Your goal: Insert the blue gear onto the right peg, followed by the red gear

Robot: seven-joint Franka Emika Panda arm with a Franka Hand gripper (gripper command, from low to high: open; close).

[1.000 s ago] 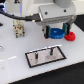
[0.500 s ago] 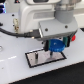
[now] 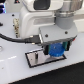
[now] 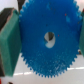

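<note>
My gripper (image 3: 55, 50) is shut on the blue gear (image 3: 56, 48), which hangs flat just above the exterior view's right end of the grey plate with a black border (image 3: 36, 59). In the wrist view the blue gear (image 4: 50, 30) fills the picture, toothed rim and centre hole clear, clamped between my green fingers (image 4: 9, 37). The plate's left peg is in sight, and the right end is hidden behind the gear. The red gear is hidden behind the arm in the exterior view. A red sliver (image 4: 5, 80) shows at the wrist view's edge.
The arm's large white body (image 3: 45, 22) fills the upper part of the exterior view, with a black cable (image 3: 17, 37) running to it from the exterior view's left. The white table (image 3: 20, 72) lies around the plate.
The gripper with the blue gear has come down from higher up to just above the plate's right end. The arm now covers where the red gear showed.
</note>
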